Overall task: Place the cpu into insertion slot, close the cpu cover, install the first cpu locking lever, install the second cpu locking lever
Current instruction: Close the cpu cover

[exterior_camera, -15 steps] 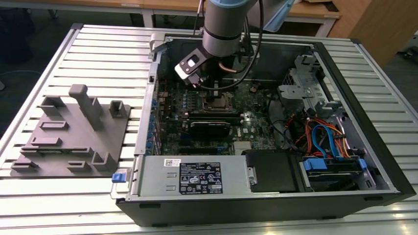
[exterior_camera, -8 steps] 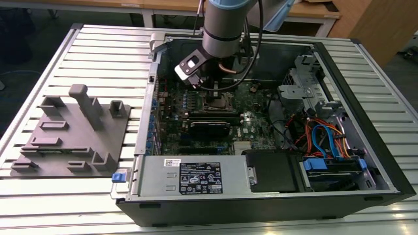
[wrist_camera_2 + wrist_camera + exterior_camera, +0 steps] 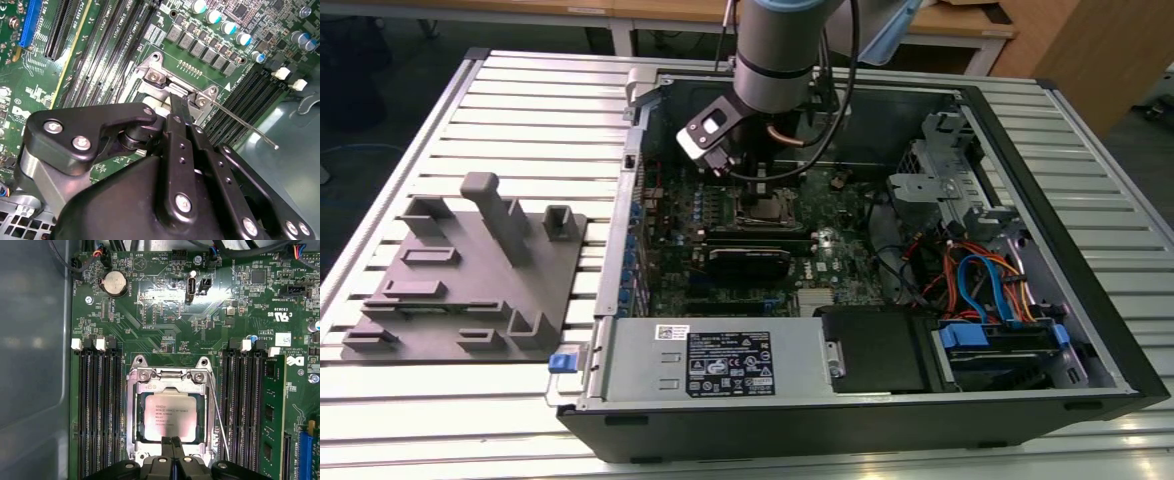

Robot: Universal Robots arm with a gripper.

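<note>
We see a green motherboard (image 3: 150,305) with fine pale traces, a silvery-grey cpu (image 3: 167,417) with dark print, a silver cpu cover (image 3: 167,376), black memory slots (image 3: 95,405) with white clips (image 3: 76,344), a black gripper (image 3: 172,441) and a blue slot (image 3: 306,450). In the exterior view we see a grey fixture (image 3: 454,280) and blue and orange cables (image 3: 971,285).

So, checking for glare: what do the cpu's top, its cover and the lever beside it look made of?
The cpu: matte silvery-grey metal top, soft sheen. The cpu cover: bright bare metal, likely stamped steel, sharp highlights. The lever: thin polished metal wire, probably.
</note>
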